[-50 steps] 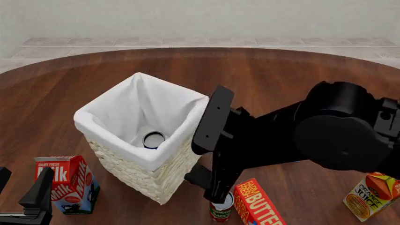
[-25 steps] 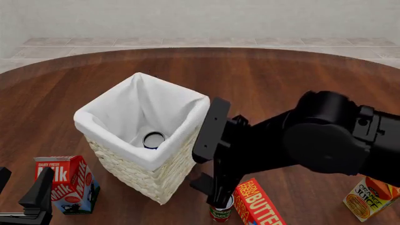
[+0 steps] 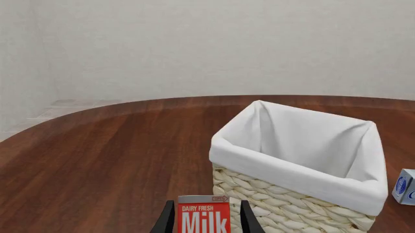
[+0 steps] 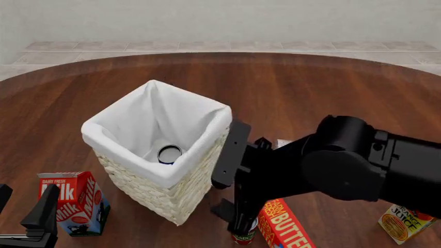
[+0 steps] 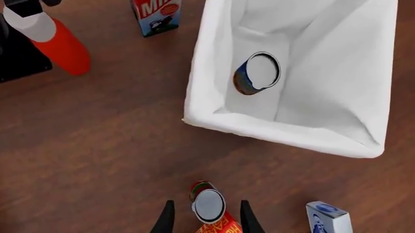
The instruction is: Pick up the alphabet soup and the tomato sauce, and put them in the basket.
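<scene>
The right arm reaches in from the right of the front view and bends steeply down at the wrist, so the right gripper points at the table with its two dark fingers spread apart, still above the tomato sauce and not touching it. The left gripper sits low at the near left edge, levelled forward, its fingers parted and holding nothing.

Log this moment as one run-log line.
alphabet soup: in basket | tomato sauce: on table, upright | right gripper: open, above tomato sauce | left gripper: idle near milk carton
</scene>
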